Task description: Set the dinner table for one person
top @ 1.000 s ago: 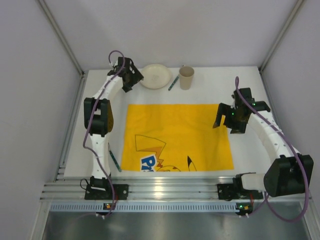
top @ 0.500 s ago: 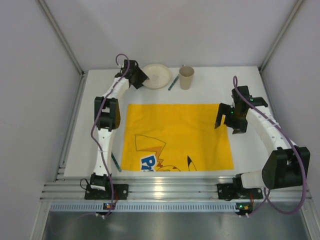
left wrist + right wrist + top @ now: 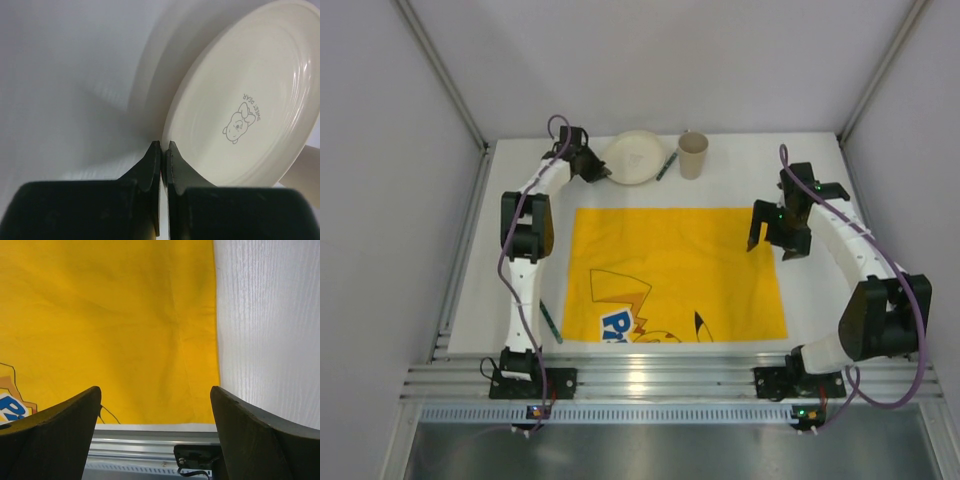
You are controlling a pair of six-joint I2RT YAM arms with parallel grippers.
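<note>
Two findings on table (image 3: 270, 315) spanning whole enclosure floor: left gripper (image 3: 162, 145) closed tight at plate (image 3: 240, 100) rim, left side; right gripper (image 3: 155, 388) spread wide above cloth (image 3: 100, 315) right edge.

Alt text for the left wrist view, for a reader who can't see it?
The left tool, shut, meets the near rim of a cream plate printed with a small bear, on the white table.
</note>
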